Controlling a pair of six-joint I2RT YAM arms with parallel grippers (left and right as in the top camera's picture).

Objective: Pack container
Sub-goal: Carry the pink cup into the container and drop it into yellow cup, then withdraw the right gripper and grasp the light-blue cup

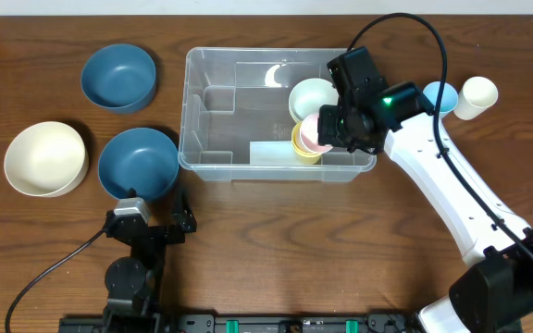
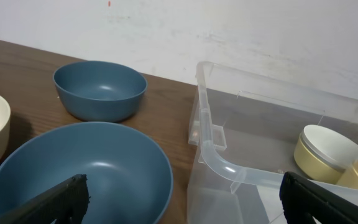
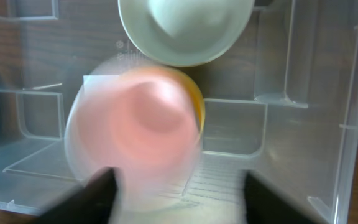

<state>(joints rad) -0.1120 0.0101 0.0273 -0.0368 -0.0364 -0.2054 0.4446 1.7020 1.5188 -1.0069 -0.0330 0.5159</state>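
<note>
Right end effector (image 3: pixel 179 179), fingers spread, at the container's (image 1: pixel 234 116) three o'clock end: seat pink cup (image 3: pixel 142 130) squarely inside yellow cup (image 3: pixel 195 107).

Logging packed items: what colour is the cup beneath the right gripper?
Pink; the cup shows best in the right wrist view, though blurred.

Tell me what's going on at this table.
The right gripper hovers over the clear container, fingers spread, with a blurred pink cup sitting in a yellow cup below it, beside a pale cup. The left gripper sits open near a blue bowl, holding nothing. Another blue bowl, a cream bowl, a light-blue cup and a white cup lie outside.
</note>
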